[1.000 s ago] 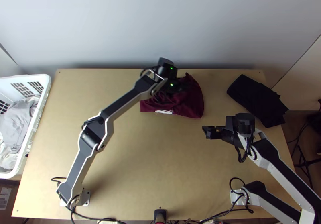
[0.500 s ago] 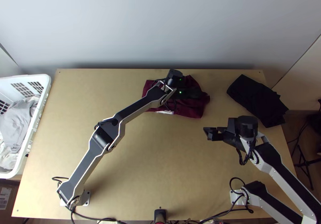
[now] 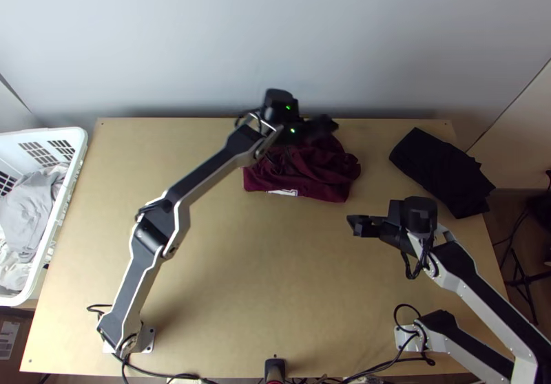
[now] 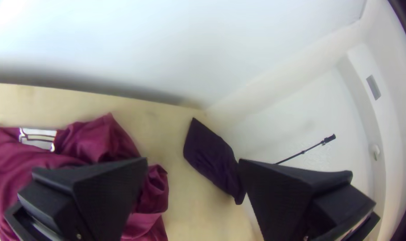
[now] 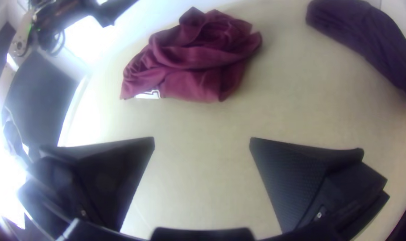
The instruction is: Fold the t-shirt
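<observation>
In the top view my left gripper [image 3: 324,124] is above the far part of the maroon t-shirt [image 3: 310,171], which lies bunched near the table's far edge, a white print at its near side. My right gripper [image 3: 359,226] is nearer than the shirt and to its right, apart from it. The left wrist view has my left gripper [image 4: 192,167] with fingers wide apart, nothing between them, and the shirt [image 4: 91,143] below. My right gripper [image 5: 203,143] stands open in the right wrist view, with the crumpled shirt [image 5: 194,62] beyond its fingertips.
A black cloth [image 3: 441,171] lies at the table's far right. On the left is a white basket [image 3: 69,198] with grey and white laundry. A wall rises behind the table's far edge. Bare wood [image 3: 255,281] extends between the two arm bases.
The left gripper first came nearer and rightward over the shirt, then went back toward the far edge and left. The shirt's right side now lies more rumpled. The right arm has barely shifted.
</observation>
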Motion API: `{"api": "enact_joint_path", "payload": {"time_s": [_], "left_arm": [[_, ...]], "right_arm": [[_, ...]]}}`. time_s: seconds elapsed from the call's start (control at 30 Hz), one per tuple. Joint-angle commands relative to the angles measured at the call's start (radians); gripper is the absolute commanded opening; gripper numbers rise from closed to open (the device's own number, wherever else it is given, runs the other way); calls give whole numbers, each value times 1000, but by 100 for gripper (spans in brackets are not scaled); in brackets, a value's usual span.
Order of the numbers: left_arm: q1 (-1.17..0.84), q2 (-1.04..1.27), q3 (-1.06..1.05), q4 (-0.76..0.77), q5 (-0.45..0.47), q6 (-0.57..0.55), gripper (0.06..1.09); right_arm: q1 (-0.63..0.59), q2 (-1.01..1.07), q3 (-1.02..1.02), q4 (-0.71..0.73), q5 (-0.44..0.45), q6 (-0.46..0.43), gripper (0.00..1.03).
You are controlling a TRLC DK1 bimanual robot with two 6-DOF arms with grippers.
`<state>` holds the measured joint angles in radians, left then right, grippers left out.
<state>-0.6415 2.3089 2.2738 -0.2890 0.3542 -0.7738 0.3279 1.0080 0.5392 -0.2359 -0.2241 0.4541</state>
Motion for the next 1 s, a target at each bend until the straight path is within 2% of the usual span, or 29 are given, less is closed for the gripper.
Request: {"api": "enact_joint_path", "payload": {"time_s": [0.0,0.13,0.3,0.5,0.73,0.97], "left_arm": [[92,-143,-33,-118,6,47,104],[152,-215,-79,-257,0,149,104],[198,-290,-132,-404,-12,307,104],[212,-436,-330,-391,-100,423,104],[256,-552,-490,-381,-132,449,104],[316,-663,-599,-355,-135,456,104]], "right_arm": [[-35,130,-4,112,-31,67,99],[-62,254,21,187,-54,93,99],[-89,366,102,210,-96,118,99],[-95,535,219,274,-172,146,99],[-44,744,400,248,-231,136,99],[-9,857,482,244,-242,147,99]]}}
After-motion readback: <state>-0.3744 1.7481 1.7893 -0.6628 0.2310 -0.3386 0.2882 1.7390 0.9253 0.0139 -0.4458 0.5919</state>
